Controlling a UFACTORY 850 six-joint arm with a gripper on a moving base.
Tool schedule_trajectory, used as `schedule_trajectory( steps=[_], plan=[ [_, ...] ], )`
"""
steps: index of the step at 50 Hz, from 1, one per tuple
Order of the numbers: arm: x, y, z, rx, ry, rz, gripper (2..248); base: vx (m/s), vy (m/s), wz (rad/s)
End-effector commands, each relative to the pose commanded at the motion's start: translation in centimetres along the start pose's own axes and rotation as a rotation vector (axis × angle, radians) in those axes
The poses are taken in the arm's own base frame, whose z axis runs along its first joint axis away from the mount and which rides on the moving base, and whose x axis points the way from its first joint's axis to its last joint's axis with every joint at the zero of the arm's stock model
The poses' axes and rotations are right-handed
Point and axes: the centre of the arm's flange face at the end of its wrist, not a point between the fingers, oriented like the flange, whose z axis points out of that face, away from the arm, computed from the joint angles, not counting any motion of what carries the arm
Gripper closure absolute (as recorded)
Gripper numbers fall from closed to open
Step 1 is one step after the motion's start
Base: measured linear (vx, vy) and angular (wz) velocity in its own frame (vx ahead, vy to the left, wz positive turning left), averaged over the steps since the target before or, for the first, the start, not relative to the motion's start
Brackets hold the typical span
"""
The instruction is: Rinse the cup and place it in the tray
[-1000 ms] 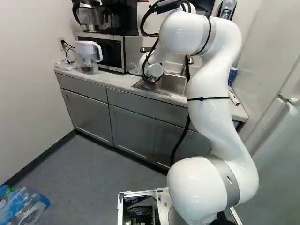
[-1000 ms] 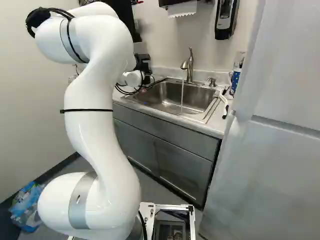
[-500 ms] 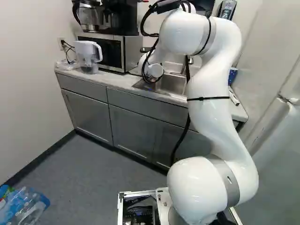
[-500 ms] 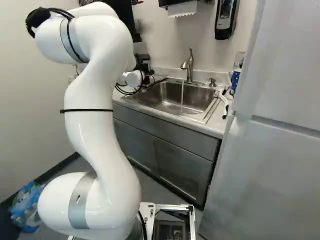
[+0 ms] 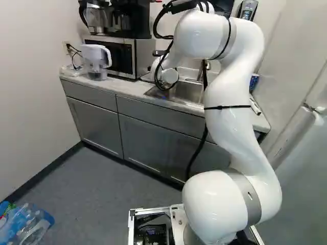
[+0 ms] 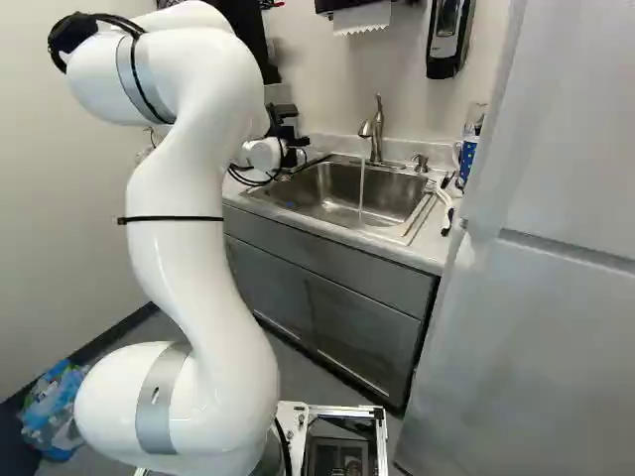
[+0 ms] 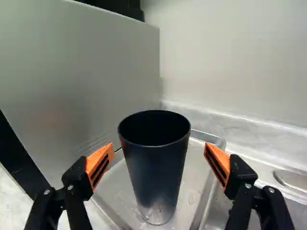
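Observation:
In the right base view the black gripper (image 6: 283, 127) is by the sink's left end, partly behind my arm, its fingertips hard to make out. The wrist view shows the gripper (image 7: 159, 160) open, one orange-padded finger on each side of the dark cup (image 7: 156, 167), with gaps between pads and cup. Mouth up, the cup stands upright inside the metal tray (image 7: 207, 201), near its middle. A few droplets cling low on the cup and on the tray floor. Both base views hide cup and tray.
Water runs from the faucet (image 6: 372, 129) into the sink (image 6: 332, 193). Beside the tray rises the microwave (image 5: 122, 53); a water pitcher (image 5: 95, 58) stands past it. A brush (image 6: 444, 203) lies right of the sink, near the fridge (image 6: 556, 258).
The outline of the black gripper in the right base view has altered a little, and my upper arm has shifted very slightly. The base has stayed put.

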Motion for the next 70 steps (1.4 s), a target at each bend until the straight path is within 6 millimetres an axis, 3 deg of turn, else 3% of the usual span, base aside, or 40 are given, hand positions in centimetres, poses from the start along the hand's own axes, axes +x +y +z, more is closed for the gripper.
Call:
schedule_trajectory(
  steps=[49,70],
  plan=[
    [4.7,0.0,-0.6,0.002,-0.014,0.002,3,0.0,0.0,0.0],
    [6.7,1.5,-1.1,-0.018,-0.015,0.005,3,0.0,0.0,0.0]
  ],
)
